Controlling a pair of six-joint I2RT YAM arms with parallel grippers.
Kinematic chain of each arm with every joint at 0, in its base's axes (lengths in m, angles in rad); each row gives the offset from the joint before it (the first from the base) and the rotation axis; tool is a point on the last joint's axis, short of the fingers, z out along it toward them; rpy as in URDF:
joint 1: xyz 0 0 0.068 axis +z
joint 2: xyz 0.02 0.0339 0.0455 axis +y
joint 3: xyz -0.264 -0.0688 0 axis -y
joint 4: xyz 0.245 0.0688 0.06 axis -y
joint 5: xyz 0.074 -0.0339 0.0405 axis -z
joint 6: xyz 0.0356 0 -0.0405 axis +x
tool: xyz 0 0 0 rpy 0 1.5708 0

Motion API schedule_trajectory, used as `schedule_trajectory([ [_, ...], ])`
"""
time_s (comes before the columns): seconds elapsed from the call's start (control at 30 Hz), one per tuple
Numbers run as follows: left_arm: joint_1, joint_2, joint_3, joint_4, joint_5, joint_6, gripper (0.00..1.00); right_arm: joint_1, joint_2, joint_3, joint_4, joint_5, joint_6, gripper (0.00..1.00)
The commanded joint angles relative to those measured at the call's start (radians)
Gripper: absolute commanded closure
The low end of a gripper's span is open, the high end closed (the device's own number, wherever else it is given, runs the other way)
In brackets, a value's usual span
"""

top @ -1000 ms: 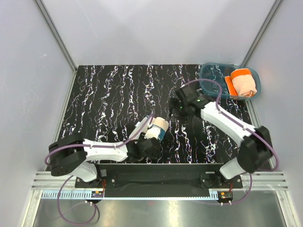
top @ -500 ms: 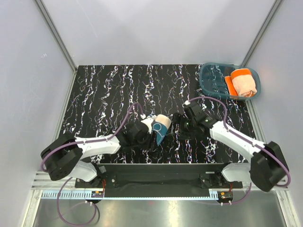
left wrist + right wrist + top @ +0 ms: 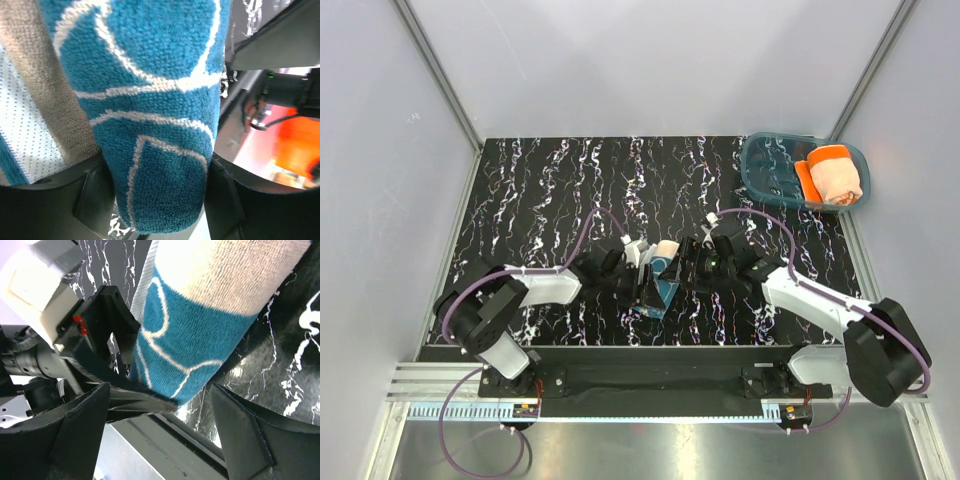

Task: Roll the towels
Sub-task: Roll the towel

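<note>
Step in hand: we judge the rolling itself finished on the orange towel only. What is going on now looks like both arms working the teal towel to fold and roll it up.
Next move: it calls for the right fingers to close squarely across the roll before the left lets go. A loose or off-centre pinch could let the outer lap spring open.
Table (image 3: 540, 200): black marbled top; the action sits near its middle, toward the near edge.
Tray (image 3: 765, 165): translucent blue, at the far right corner, well apart from both grippers.
Orange towel (image 3: 833, 175): rolled, lying in the tray's right half.
Teal towel (image 3: 662, 272): a partly made roll with loose layers beside it, between the two grippers. It has teal pile with white line print outside and a cream back showing at one end. We cannot tell whether it clears the table.
Left gripper (image 3: 160, 200): clamped on the teal towel, one finger on each side of its printed end.
Right gripper (image 3: 160, 425): jaws spread wide, straddling the roll and holding nothing.
</note>
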Motion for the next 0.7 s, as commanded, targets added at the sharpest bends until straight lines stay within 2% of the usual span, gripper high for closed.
schedule_trajectory([
  [0.0,0.031,0.028,-0.020,0.066,0.164,-0.054,0.34,0.007,0.029,-0.012,0.105,-0.011,0.009,0.12],
  [0.23,0.085,0.074,-0.029,0.128,0.239,-0.097,0.34,0.007,0.087,-0.040,0.168,0.016,0.022,0.12],
  [0.53,0.093,0.094,-0.047,0.183,0.265,-0.125,0.33,0.007,0.173,-0.044,0.255,0.035,0.042,0.13],
  [0.6,0.093,0.095,-0.046,0.177,0.262,-0.122,0.33,0.007,0.213,-0.040,0.278,0.033,0.044,0.16],
  [0.67,0.093,0.089,-0.043,0.155,0.253,-0.111,0.33,0.007,0.250,-0.040,0.300,0.024,0.047,0.25],
])
